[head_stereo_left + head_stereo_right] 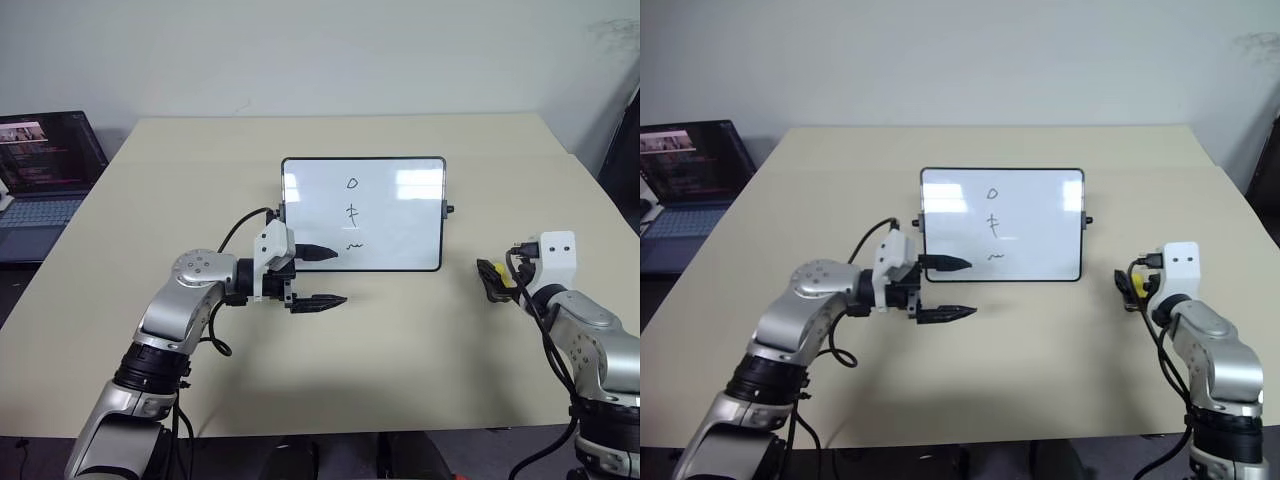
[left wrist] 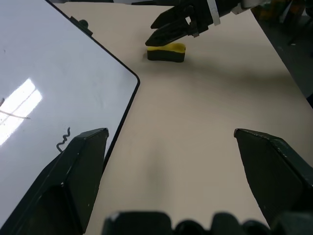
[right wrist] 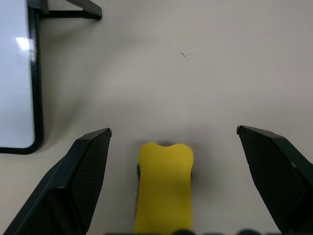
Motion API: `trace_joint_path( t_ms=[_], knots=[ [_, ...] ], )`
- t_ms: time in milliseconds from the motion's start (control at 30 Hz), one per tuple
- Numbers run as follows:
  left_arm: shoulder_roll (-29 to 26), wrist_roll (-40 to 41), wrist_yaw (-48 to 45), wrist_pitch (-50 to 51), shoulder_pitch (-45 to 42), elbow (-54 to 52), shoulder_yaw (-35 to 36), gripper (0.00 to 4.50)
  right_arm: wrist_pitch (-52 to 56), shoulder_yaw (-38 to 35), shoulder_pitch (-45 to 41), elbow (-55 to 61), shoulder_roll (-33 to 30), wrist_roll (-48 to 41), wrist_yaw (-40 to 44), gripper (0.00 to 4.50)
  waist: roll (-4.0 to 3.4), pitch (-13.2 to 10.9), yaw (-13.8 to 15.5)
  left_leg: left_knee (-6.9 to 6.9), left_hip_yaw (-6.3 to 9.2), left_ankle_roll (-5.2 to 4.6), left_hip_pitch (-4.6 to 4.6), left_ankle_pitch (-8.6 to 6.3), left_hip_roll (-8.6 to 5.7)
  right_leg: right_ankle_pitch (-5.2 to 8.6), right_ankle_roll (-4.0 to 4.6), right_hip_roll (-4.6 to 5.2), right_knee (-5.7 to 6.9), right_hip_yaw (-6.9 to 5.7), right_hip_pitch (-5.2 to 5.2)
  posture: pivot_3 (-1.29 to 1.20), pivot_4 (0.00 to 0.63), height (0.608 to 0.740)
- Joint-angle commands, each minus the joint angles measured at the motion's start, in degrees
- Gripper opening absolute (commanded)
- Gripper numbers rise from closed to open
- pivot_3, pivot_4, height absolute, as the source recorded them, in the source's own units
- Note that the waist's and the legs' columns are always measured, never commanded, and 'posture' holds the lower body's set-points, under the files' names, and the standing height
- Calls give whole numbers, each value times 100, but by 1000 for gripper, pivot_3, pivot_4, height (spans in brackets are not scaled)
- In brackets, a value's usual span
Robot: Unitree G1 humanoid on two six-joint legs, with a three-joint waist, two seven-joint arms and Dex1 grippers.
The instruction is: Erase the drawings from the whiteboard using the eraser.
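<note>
Lying between the right gripper's (image 3: 173, 181) spread jaws, seemingly untouched: the eraser (image 3: 165, 188).

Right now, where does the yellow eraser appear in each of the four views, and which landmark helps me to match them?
Left eye view: the eraser lies on the table right of the whiteboard, at the right gripper.
Right eye view: same place, right of the board.
Left wrist view: far across the table, under the right gripper's fingers.
Right wrist view: between the open fingers, low centre.
Shared landmark: the whiteboard's black frame.
</note>
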State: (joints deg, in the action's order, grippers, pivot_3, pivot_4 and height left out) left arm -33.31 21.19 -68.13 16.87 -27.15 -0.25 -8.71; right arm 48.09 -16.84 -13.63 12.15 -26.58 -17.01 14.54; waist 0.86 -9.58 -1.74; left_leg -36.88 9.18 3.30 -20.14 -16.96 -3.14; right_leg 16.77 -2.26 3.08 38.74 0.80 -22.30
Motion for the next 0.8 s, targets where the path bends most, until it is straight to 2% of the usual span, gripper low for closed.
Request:
trace_joint_path(
  t_ms=[33,733,800],
  knots=[
    [-44,50,60,-4,56,-298,120,4500,-155,-87,-152,-100,-125,-34,113,4481,0,0,0,0,-1,0,0,0,0,0,0,0,0,1,-1,0,150,740],
    [-154,154,282,308,224,-684,240,4500,36,-150,-200,-499,-189,-158,273,4481,0,0,1,-3,-2,0,0,0,1,-1,0,3,4,2,-1,0,150,740],
    [-157,153,287,318,216,-685,244,4500,35,-177,-211,-554,-204,-173,276,3890,0,0,0,-3,-2,0,0,0,1,-1,0,2,4,3,-1,0,150,740]
  ],
)
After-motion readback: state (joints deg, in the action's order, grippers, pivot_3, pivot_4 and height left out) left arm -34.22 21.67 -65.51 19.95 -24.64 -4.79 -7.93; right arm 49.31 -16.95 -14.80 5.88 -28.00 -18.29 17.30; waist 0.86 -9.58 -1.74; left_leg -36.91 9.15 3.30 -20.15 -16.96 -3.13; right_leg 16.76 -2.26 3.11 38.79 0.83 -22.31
